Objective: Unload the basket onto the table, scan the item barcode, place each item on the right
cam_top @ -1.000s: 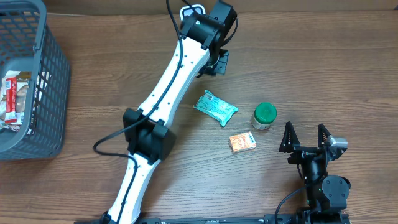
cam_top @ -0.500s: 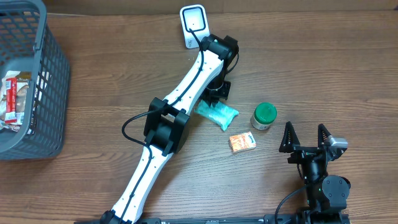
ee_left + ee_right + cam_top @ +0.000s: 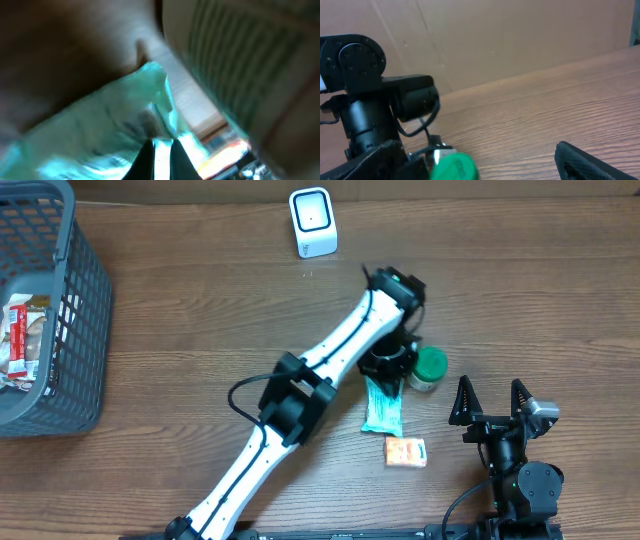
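Down beside the green-lidded jar [image 3: 428, 364], my left gripper [image 3: 386, 374] pushes against the top edge of the teal packet [image 3: 383, 410], well apart from the white scanner [image 3: 312, 222], so the scan isn't done yet, while my right gripper [image 3: 491, 402] sits spread and empty.

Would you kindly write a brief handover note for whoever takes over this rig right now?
The left gripper is shut, tips at the teal packet; whether it pinches the film is unclear.
The right gripper is open and idle, apart from the items.
The scanner stands at the far edge. The green-lidded jar sits beside the packet, the orange box just below it.
Done: nothing is at the scanner yet.
Left: secure an item and present its barcode to the scanner.
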